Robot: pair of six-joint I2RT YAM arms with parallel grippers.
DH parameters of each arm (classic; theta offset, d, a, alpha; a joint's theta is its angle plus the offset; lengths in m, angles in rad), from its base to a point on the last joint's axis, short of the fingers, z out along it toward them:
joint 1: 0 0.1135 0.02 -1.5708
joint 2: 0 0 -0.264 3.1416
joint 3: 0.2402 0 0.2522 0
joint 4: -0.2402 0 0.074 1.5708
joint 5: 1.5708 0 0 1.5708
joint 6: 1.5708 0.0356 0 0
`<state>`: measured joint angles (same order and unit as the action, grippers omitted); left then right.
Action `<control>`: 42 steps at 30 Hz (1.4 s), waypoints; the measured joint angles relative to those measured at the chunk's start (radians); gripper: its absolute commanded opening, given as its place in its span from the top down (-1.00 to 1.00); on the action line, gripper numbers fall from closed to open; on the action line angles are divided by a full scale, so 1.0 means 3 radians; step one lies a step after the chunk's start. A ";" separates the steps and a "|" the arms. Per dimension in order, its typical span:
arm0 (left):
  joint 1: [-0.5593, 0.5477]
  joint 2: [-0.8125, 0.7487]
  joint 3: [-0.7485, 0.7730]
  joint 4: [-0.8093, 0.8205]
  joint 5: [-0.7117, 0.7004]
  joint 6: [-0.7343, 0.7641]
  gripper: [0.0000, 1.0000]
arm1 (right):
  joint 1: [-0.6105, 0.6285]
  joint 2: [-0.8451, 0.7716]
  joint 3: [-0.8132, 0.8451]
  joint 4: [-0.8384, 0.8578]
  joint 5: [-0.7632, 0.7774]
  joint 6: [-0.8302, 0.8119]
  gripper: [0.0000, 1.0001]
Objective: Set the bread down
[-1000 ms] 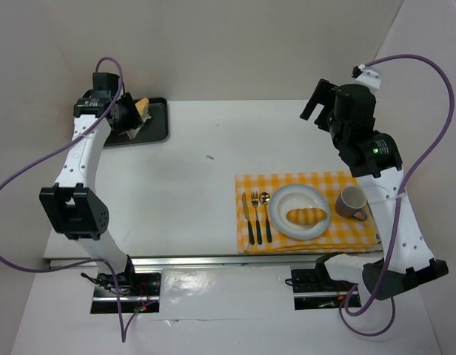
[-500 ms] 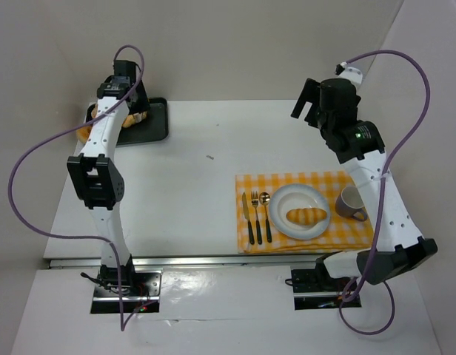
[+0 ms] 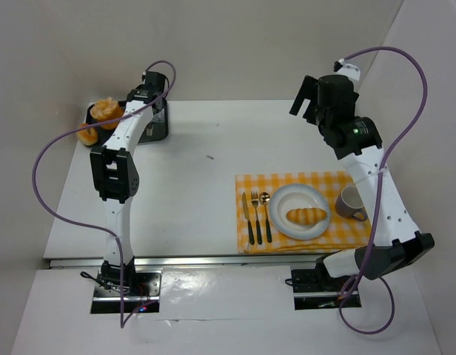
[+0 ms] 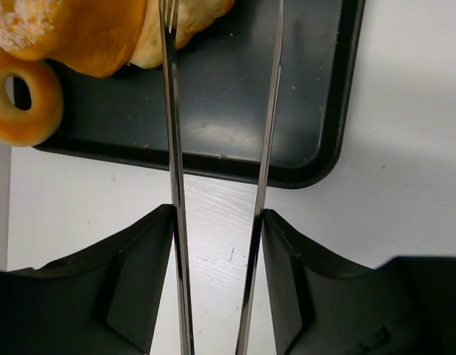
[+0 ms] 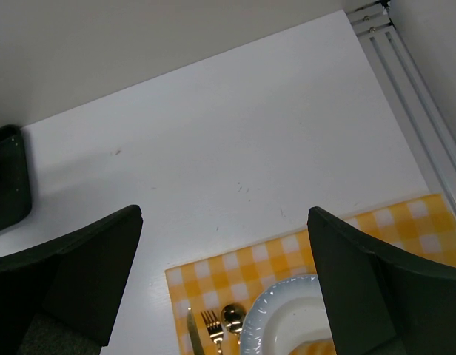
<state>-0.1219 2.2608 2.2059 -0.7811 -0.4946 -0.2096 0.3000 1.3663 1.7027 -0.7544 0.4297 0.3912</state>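
Knife (image 3: 248,218), fork (image 3: 257,218) and spoon (image 3: 266,220) side by side, mug (image 3: 352,202) apart, on yellow checked placemat (image 3: 287,180)

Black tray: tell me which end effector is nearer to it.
Left. The left end effector hangs directly over the tray; the right end effector is far across the table, near the placemat.

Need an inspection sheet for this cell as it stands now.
Surface: white table, one dark speck.
Job's things: roll on plate; bun and ring-shaped bread at black tray, ring overhanging its rim.
Clutter: checked placemat, knife, fork, spoon, mug.
Grippers: left gripper over the tray, part open, holding metal tongs; right gripper raised, open, empty.
Cables: purple cable looped off each arm, no snag seen.
Surroundings: beige walls.
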 measured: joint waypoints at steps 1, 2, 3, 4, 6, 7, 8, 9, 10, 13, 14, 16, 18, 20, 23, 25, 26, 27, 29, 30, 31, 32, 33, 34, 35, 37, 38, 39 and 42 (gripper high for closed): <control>0.0001 0.0000 0.0001 0.0008 -0.0036 0.0006 -0.25 | 0.0000 0.0003 0.0001 0.0000 0.0000 0.0000 -1.00; 0.0001 0.0000 0.0005 0.0018 -0.0061 0.0006 -0.25 | 0.0000 0.0008 0.0003 0.0000 0.0000 0.0000 -1.00; 0.0000 0.0000 0.0006 0.0032 -0.0093 0.0009 -0.25 | 0.0000 0.0017 0.0003 0.0001 0.0001 0.0000 -1.00; -0.0006 0.0000 0.0006 0.0039 -0.0125 0.0010 -0.25 | 0.0000 0.0027 0.0003 0.0001 -0.0001 0.0000 -1.00; -0.0011 0.0000 0.0006 0.0048 -0.0179 0.0013 -0.25 | 0.0000 0.0055 0.0003 0.0001 -0.0003 0.0000 -1.00; -0.0013 0.0000 0.0008 0.0056 -0.0196 0.0019 -0.25 | 0.0000 0.0070 0.0003 0.0001 -0.0003 -0.0001 -1.00; -0.0013 0.0000 0.0008 0.0064 -0.0201 0.0023 -0.25 | 0.0000 0.0086 0.0003 0.0001 -0.0001 -0.0001 -1.00; -0.0014 0.0000 0.0008 0.0066 -0.0206 0.0034 -0.25 | 0.0001 0.0098 0.0003 0.0001 -0.0003 0.0000 -1.00; -0.0014 0.0000 0.0008 0.0067 -0.0209 0.0061 -0.25 | 0.0000 0.0109 0.0003 0.0001 -0.0003 -0.0001 -1.00; -0.0015 0.0003 0.0008 0.0078 -0.0211 0.0079 -0.25 | 0.0001 0.0134 0.0003 0.0003 -0.0005 0.0000 -1.00; -0.0015 0.0009 0.0011 0.0079 -0.0212 0.0083 -0.25 | 0.0001 0.0137 0.0003 0.0004 -0.0005 -0.0001 -1.00; -0.0015 0.0038 0.0042 0.0089 -0.0231 0.0089 -0.25 | 0.0001 0.0142 0.0003 0.0004 -0.0006 0.0000 -1.00; -0.0014 0.0078 0.0070 0.0089 -0.0256 0.0092 -0.25 | 0.0000 0.0149 0.0003 0.0006 -0.0008 -0.0001 -1.00; -0.0014 0.0131 0.0107 0.0090 -0.0286 0.0093 -0.23 | 0.0000 0.0154 0.0003 0.0008 -0.0008 -0.0001 -1.00; -0.0014 0.0197 0.0148 0.0098 -0.0337 0.0093 -0.13 | 0.0001 0.0161 0.0003 0.0008 -0.0010 -0.0001 -1.00; -0.0014 0.0215 0.0153 0.0099 -0.0374 0.0094 -0.04 | 0.0000 0.0168 0.0003 0.0011 -0.0013 -0.0001 -1.00; -0.0014 0.0217 0.0153 0.0097 -0.0394 0.0097 0.01 | 0.0000 0.0172 0.0003 0.0010 -0.0014 -0.0001 -1.00; -0.0014 0.0219 0.0153 0.0100 -0.0411 0.0098 0.17 | 0.0001 0.0175 0.0003 0.0011 -0.0014 0.0000 -1.00; -0.0014 0.0220 0.0153 0.0111 -0.0434 0.0098 0.43 | 0.0000 0.0183 0.0003 0.0011 -0.0015 0.0000 -1.00; -0.0014 0.0220 0.0153 0.0116 -0.0445 0.0102 0.58 | 0.0000 0.0187 0.0003 0.0011 -0.0017 0.0001 -1.00; -0.0014 0.0220 0.0153 0.0114 -0.0455 0.0100 0.80 | 0.0001 0.0189 0.0003 0.0011 -0.0024 0.0001 -1.00; -0.0014 0.0220 0.0153 0.0114 -0.0472 0.0098 0.93 | 0.0000 0.0192 0.0003 0.0011 -0.0029 0.0001 -1.00; -0.0014 0.0220 0.0153 0.0108 -0.0479 0.0104 1.00 | 0.0001 0.0195 0.0003 0.0011 -0.0031 0.0001 -1.00; -0.0013 0.0220 0.0153 0.0103 -0.0482 0.0109 1.00 | 0.0001 0.0197 0.0003 0.0011 -0.0032 0.0001 -1.00; -0.0006 0.0220 0.0153 0.0095 -0.0479 0.0112 1.00 | 0.0001 0.0198 0.0003 0.0011 -0.0034 0.0001 -1.00; 0.0006 0.0212 0.0153 0.0084 -0.0450 0.0092 1.00 | 0.0000 0.0198 0.0003 0.0011 -0.0042 0.0001 -1.00; 0.0010 0.0200 0.0153 0.0075 -0.0426 0.0084 1.00 | 0.0000 0.0198 0.0003 0.0011 -0.0047 0.0001 -1.00; 0.0011 0.0175 0.0153 0.0060 -0.0404 0.0076 1.00 | 0.0000 0.0198 0.0003 0.0011 -0.0052 0.0001 -1.00; 0.0014 -0.0003 0.0116 -0.0008 -0.0242 0.0060 1.00 | 0.0001 0.0197 0.0003 0.0013 -0.0067 0.0005 -1.00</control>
<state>-0.1177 2.2601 2.2406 -0.7834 -0.5671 -0.1917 0.3004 1.4254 1.7035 -0.7506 0.4095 0.3927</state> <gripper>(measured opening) 0.107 0.999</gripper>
